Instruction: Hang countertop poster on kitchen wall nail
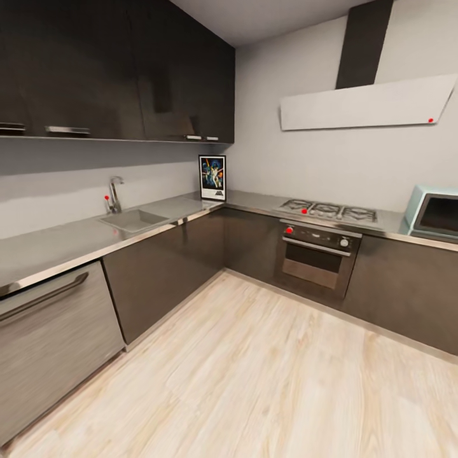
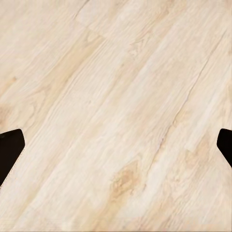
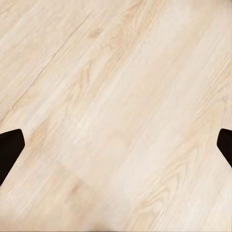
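Poster (image 1: 212, 177): framed Star Wars print, white border, figures on dark blue. Stands upright in the inner corner of the kitchen countertop (image 1: 57, 245), back against the wall, beneath the end of the dark upper cabinets (image 1: 114, 70). Nothing touches it.

Left gripper (image 2: 116, 145): two dark fingertips (image 2: 9, 147) at opposite margins of the left wrist view, spread wide, nothing between them; pale wood floor (image 1: 254, 375) below. Well apart from the poster.

Right gripper (image 3: 116, 145): the same stance in the right wrist view, fingers parted and empty over floorboards. Also well apart from the poster.

Countertop: glossy grey, L-shaped, thin bright edge over dark cabinet fronts. Left run carries a recessed sink (image 1: 132, 220) with a tap (image 1: 114, 194) behind it; a brushed-steel dishwasher front (image 1: 54, 331) sits below, nearer the viewer. Right run carries a gas hob (image 1: 329, 210) over a built-in oven (image 1: 316, 257), and a pale blue microwave (image 1: 435, 214) at the far right.

Wall above the hob: slanted white extractor hood (image 1: 369, 102) with dark chimney.

Open room: a broad stretch of bare plank floor runs from the foreground to the corner cabinets. Bare worktop lies on both sides of the poster, between sink and hob.
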Robot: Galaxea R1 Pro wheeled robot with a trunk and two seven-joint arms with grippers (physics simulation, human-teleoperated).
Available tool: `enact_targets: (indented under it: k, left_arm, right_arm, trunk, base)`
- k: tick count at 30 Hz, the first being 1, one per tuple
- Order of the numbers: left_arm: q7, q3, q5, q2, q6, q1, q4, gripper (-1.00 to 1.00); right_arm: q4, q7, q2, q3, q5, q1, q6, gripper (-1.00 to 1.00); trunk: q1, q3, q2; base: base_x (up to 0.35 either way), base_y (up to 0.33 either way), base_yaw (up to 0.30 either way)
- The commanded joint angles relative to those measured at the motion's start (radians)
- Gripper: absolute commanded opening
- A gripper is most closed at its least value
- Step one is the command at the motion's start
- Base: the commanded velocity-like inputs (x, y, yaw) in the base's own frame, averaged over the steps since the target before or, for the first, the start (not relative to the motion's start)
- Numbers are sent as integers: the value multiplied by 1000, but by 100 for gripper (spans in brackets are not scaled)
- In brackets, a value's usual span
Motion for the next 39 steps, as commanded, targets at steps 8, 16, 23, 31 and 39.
enact_targets:
  k: [8,16,23,31,39]
  left_arm:
    - [-1,2,1,5,0,0,-2,100]
    - [-1,2,1,5,1,0,-1,100]
    - [0,4,1,5,1,0,-1,100]
    - [0,5,1,5,2,0,-2,100]
    - [1,5,1,5,3,0,-2,100]
  right_arm:
    - [1,0,0,1,1,0,-3,100]
    - [1,0,0,1,1,0,-3,100]
    - [1,0,0,1,1,0,-3,100]
    - [1,0,0,1,1,0,-3,100]
    - [1,-1,0,1,1,0,-3,100]
  trunk:
    - [1,-1,0]
    - [1,-1,0]
    - [1,-1,0]
    - [1,-1,0]
    - [1,-1,0]
  base:
    - [337,0,0]
    - [337,-49,0]
    - [337,-100,0]
    - [337,-104,0]
    - [337,-104,0]
